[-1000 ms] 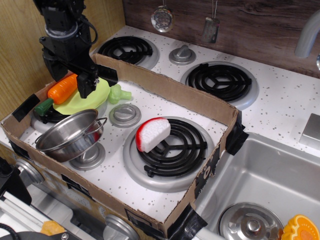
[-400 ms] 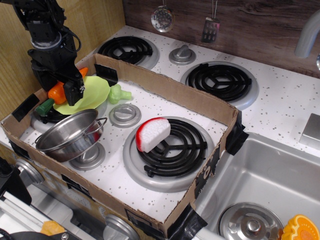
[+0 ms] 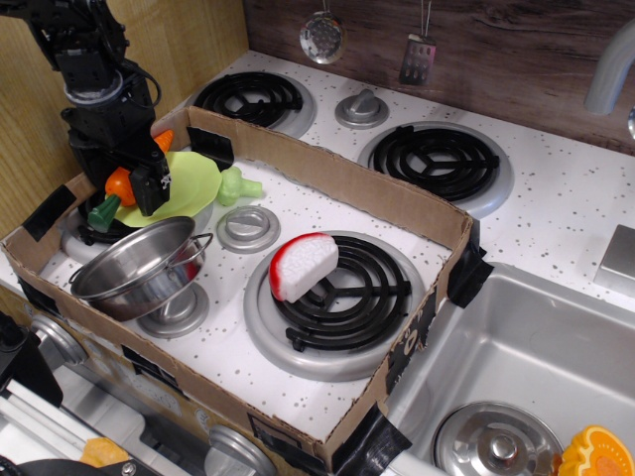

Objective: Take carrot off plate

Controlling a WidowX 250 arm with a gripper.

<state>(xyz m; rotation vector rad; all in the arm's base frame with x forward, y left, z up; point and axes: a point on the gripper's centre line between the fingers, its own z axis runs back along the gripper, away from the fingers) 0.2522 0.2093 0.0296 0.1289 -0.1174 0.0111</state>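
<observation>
The orange carrot (image 3: 119, 184) lies tilted across the left edge of the lime-green plate (image 3: 195, 184). Its dark green stem (image 3: 102, 211) points down-left off the plate, and its orange tip shows behind the arm. My black gripper (image 3: 136, 186) comes down from above at the carrot's middle, with its fingers closed around it. The gripper body hides the carrot's middle and part of the plate.
A steel bowl (image 3: 139, 266) sits just in front of the plate. A small light-green toy (image 3: 236, 185) lies to the plate's right, and a red-and-white toy (image 3: 303, 266) rests on the front burner. Cardboard walls (image 3: 327, 174) ring the stove area. The sink (image 3: 526, 347) is at the right.
The gripper moved left from the plate's middle, came down over the carrot and closed on it. The carrot now sits more steeply tilted, with its stem shifted slightly right.
</observation>
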